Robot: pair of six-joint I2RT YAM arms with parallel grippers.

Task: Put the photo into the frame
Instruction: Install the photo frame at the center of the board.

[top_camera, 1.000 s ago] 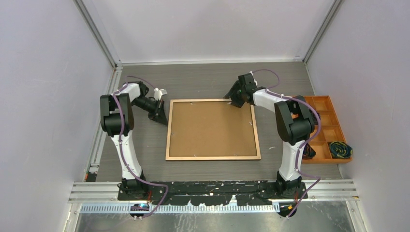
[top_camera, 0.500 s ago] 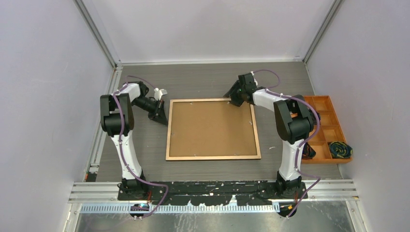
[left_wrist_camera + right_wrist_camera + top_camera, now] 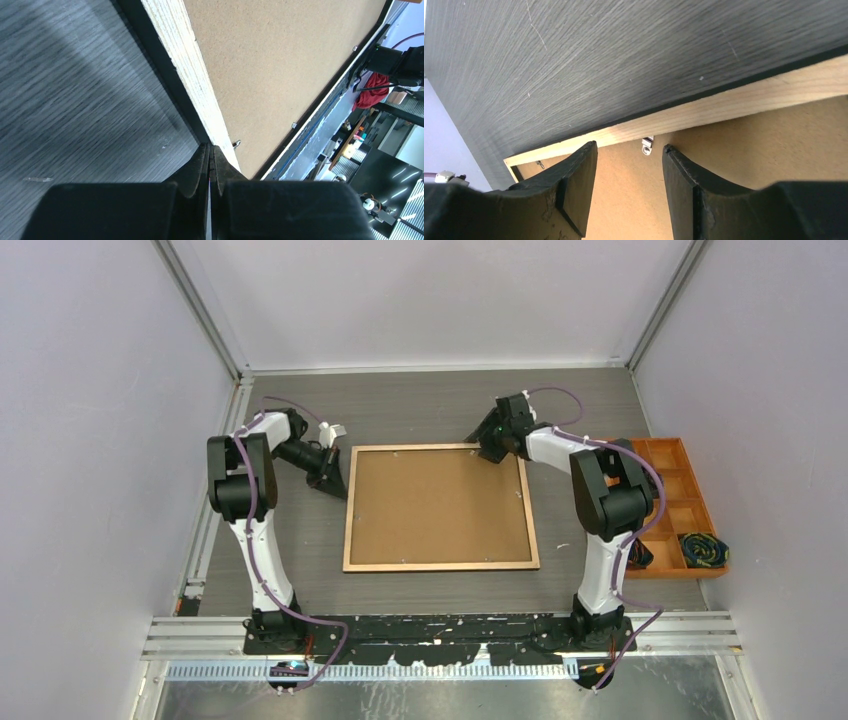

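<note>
**Frame lying back-up on the table, one gripper at the left rail, one near the far right corner**

A large thin rectangular picture frame [image 3: 440, 565] was seen lying flat in the middle of a dark grey wood-grain table [image 3: 420, 415]. Its light wood back was turned upward. Its opening was filled by a plain brown backing board [image 3: 435, 505]. Whether the photo lay beneath the board could not be told.

The left gripper [image 3: 333, 480] was positioned low at the frame's left rail, near its middle. In the left wrist view, its two black fingers [image 3: 200, 160] were pressed tightly together, with nothing seen between them. Their tips were placed against the outer black edge of the pale wooden rail. A small metal tab [image 3: 236, 144] was seen just beside them, on the rail's inner side.

The right gripper [image 3: 487, 452] was held over the frame's far rail, near its right corner. In the right wrist view, its fingers [image 3: 574, 175] were spread apart with nothing held. A small silver retaining clip [image 3: 646, 146] was framed in the gap between them, at the line where the rail met the board.

An orange compartment tray [image 3: 660, 441] was placed at the right edge of the table, well apart from the frame. A dark multicoloured bundle [image 3: 703, 550] was seen in its near right compartment.
</note>
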